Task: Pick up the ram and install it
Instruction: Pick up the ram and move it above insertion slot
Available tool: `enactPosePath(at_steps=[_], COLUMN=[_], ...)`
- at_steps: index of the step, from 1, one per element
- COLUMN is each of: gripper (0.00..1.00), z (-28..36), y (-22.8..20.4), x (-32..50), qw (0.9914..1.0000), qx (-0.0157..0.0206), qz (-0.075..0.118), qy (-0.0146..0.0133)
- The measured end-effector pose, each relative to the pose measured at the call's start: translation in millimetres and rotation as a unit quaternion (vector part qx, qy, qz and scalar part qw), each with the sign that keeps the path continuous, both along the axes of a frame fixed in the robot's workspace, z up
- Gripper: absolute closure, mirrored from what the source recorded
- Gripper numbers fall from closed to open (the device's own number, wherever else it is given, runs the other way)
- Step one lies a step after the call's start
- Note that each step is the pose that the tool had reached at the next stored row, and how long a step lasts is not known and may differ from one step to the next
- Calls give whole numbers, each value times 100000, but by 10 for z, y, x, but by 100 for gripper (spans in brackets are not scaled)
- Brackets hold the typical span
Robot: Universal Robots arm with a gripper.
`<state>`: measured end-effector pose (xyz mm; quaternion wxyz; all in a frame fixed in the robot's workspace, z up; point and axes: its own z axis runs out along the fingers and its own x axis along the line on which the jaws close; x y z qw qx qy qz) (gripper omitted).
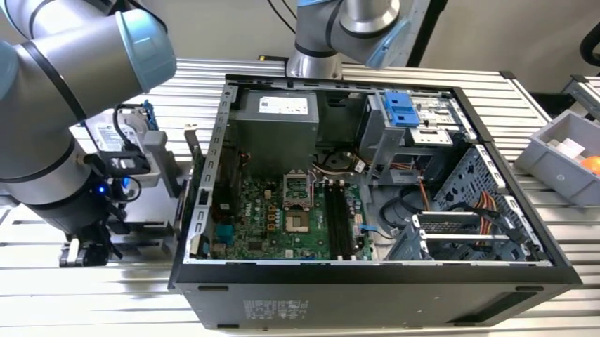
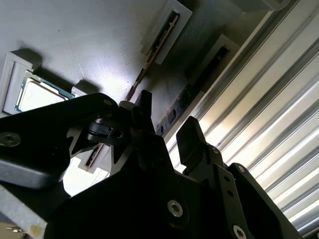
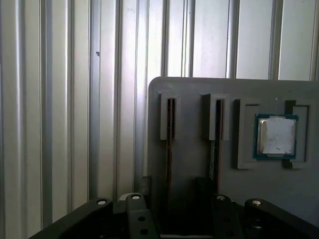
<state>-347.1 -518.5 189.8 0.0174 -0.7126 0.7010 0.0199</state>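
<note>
- Arm fills the upper left and left of the exterior view. It bends down, with the wrist low at the left edge, beside the open PC case.
- gripper sits low at lower left of the exterior view, down near the slatted metal table and outside the case.
- In both wrist views the gripper points down at a gray holder block that has 2 narrow slots, each with a stick standing on edge.
- Gripper fingers are spread apart, not pinching anything.
- the ram stands in the slot nearest the holder's edge. It lies in the gap between the 2 fingertips, 1 finger on each side. Cannot tell if either finger touches it.
- In the second wrist view the same ram runs toward the gap between the fingers.
- second ram stick is in the neighbouring slot, just outside 1 finger.
- square silver chip sits in a recess of the holder, beyond the second stick and apart from the gripper.
- Case interior, exterior view centre: green motherboard with black memory slots well apart from the gripper. The case's side wall stands between them.
- silver drive with blue edge stands upright at left, near the arm's wrist.
- Another arm's base is at top centre, and a gray bin is at the right edge.
</note>
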Motion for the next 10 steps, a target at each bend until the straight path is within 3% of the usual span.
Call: enactPosePath(at_steps=[7, 8, 10], gripper=[0, 100, 100], z=[-2, -3, -3], y=[0, 0, 0], x=[0, 0, 0], qw=[100000, 100000, 100000], qx=[1, 1, 2], qz=[0, 0, 0], qy=[-1, -2, -2])
